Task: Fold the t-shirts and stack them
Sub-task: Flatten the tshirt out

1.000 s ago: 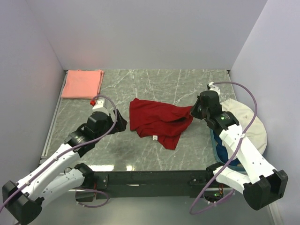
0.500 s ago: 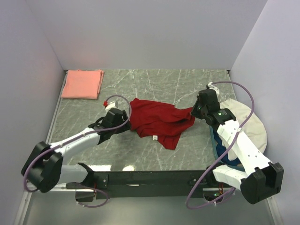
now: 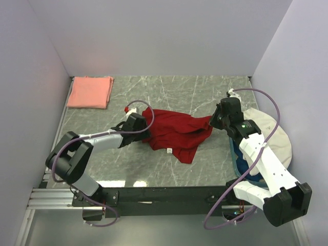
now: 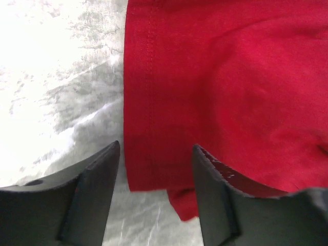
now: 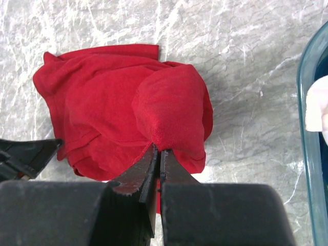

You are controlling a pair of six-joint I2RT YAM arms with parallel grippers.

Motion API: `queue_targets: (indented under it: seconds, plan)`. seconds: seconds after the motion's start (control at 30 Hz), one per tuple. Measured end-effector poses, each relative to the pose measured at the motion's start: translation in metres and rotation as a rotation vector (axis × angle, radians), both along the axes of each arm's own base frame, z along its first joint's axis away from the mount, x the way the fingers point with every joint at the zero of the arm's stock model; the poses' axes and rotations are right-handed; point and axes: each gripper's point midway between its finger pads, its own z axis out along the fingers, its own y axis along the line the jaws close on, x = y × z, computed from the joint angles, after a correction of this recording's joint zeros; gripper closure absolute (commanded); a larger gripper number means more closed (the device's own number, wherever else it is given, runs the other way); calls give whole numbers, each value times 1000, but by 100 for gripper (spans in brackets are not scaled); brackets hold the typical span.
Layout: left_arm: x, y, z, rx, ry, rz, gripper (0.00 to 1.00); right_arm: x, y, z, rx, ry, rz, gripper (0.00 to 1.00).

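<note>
Grey marbled table (image 3: 195,92), pale walls on three sides. At its centre, the deep red t-shirt (image 3: 174,130): bunched and creased, not yet spread, let alone folded. Pinched at its 3 o'clock edge by the right gripper (image 5: 158,151), fingers closed tight on a raised peak of cloth (probably a hold for tensioning the fabric before flattening). Straddled at its 9 o'clock edge by the left gripper (image 4: 154,154), fingers parted well wider than the stitched hem between them, nothing gripped yet. Seemingly lined up there to take the opposite side, for pulling the shirt out flat between both arms. Calls for one finger slipped under the hem rather than pressed on top, given cloth so flat against the table. Off at 10 o'clock, in the far corner, the salmon-pink t-shirt (image 3: 90,92): already a neat rectangle, well apart from the red one, likely parked there as the base of the stack. Down at 4 o'clock, behind the right arm, a teal tub (image 5: 307,128) with pale cloth (image 3: 269,133) draped over it.
</note>
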Motion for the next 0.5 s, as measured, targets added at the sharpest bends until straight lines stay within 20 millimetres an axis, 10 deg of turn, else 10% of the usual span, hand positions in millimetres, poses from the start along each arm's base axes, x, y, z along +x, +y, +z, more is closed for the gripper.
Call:
queue_targets:
  seconds: [0.17, 0.4, 0.5]
  plan:
    - [5, -3, -10, 12, 15, 0, 49, 0, 0, 0, 2, 0, 9, 98]
    - [8, 2, -17, 36, 28, 38, 96, 2, 1, 4, 14, -7, 15, 98]
    - [5, 9, -16, 58, 36, 65, 99, 4, 0, 11, 18, -23, 14, 98]
